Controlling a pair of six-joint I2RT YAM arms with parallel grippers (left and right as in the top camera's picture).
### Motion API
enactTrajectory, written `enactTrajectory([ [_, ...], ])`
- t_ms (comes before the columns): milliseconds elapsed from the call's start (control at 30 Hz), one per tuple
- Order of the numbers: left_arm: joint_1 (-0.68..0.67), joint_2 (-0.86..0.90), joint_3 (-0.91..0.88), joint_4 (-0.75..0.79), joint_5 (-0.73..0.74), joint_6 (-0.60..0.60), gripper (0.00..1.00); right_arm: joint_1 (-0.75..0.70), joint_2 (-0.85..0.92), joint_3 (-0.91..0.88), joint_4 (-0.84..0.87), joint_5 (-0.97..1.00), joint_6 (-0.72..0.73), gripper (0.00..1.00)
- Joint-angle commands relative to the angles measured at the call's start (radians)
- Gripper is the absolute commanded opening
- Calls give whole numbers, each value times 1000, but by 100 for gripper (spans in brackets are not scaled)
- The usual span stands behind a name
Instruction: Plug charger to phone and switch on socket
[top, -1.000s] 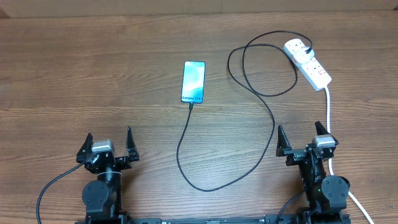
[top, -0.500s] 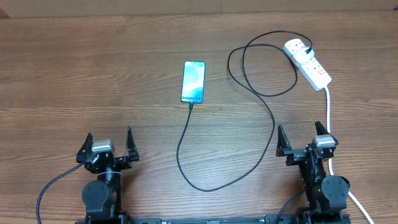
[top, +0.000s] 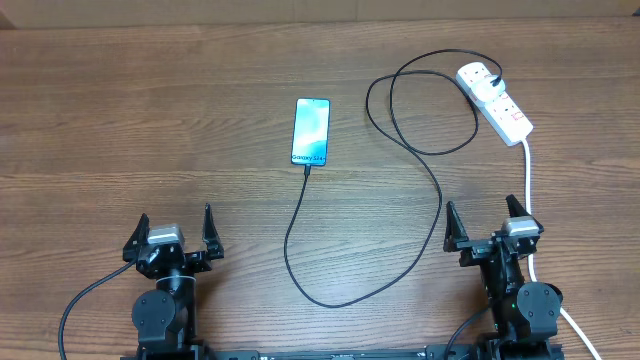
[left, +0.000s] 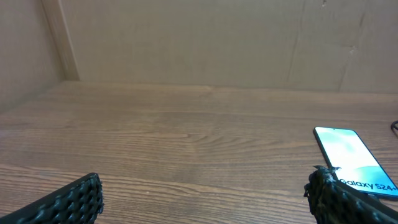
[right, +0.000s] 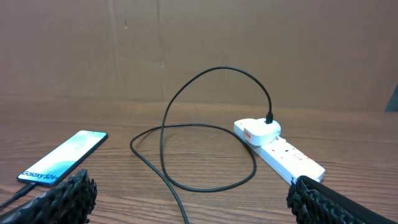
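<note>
Phone (top: 311, 131) lies mid worktop (top: 120, 120), charger (top: 441, 205) apparently already in it; socket (top: 495, 101) sits at the far right corner. Both end effectors, left (top: 175, 215) and right (top: 480, 204), gape empty at the near edge; next, the right must reach out and switch the socket on

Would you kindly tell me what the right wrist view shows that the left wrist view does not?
Only the right wrist view shows the socket, the charger looping widely across the table into it, and the open right pincer. Only the left wrist view shows the open left pincer and a pale post in the far left corner. Both show the phone, screen lit, lying flat on the wood.
</note>
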Motion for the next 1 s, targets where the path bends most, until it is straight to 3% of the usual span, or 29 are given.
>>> enactTrajectory([
  [0,-6,-11,-4,0,13,23,100,0,-10,-11,9,-9,8,100],
  [967,-6,-11,-4,0,13,23,100,0,-10,-11,8,-2,60,100],
])
